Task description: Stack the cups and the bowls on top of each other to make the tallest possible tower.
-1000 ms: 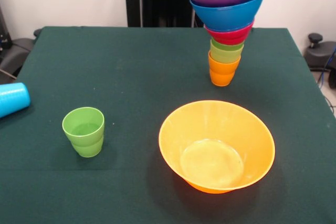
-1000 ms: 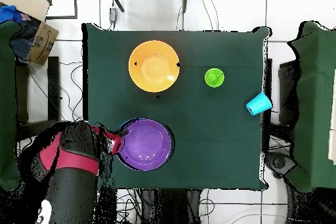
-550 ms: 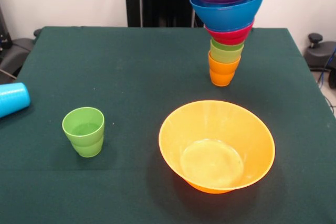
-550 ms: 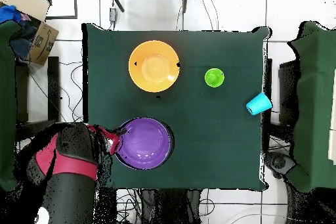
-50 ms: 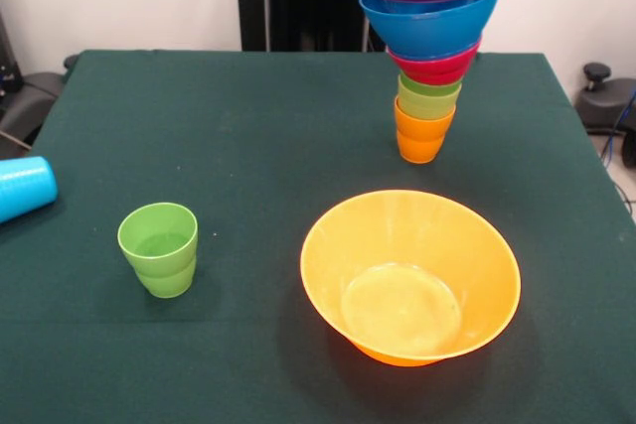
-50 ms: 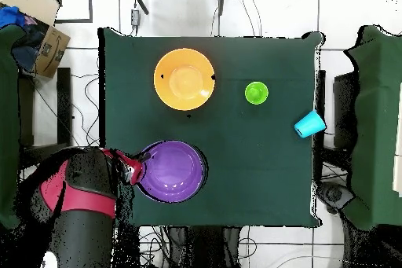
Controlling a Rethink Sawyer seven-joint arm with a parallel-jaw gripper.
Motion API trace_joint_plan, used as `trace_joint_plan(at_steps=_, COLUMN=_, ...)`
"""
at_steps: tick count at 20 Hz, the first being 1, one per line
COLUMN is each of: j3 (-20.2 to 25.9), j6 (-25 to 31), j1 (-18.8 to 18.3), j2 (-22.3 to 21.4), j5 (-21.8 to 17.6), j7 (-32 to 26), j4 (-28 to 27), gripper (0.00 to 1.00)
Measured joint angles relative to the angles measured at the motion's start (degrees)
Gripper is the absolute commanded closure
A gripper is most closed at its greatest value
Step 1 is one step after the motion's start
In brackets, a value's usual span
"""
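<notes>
The hand (image 6: 140,163) sits at the wide shallow purple plastic bowl's (image 6: 173,171) rim atop the nested tower (image 5: 427,57); can't tell its grip. Big orange plastic bowl (image 6: 184,78) lies well apart on the counter (image 6: 259,163).

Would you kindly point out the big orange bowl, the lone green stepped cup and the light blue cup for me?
big orange bowl (image 5: 409,275), front view, on its inner floor.
green stepped cup (image 5: 159,248), front view, on its outer wall.
light blue cup (image 6: 310,123), overhead view, on its side at the table's edge.
</notes>
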Motion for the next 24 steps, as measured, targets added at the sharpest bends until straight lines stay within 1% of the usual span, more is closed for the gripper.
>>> trace_joint_plan(at_steps=19, j3=0.0, j6=0.0, j1=0.4, j2=0.1, j5=0.0, j7=0.0, j4=0.0, gripper=1.0)
trace_joint_plan(at_steps=24, j3=0.0, j6=0.0, j1=0.6, j2=0.8, j5=0.0, j7=0.0, j4=-0.4, gripper=1.0)
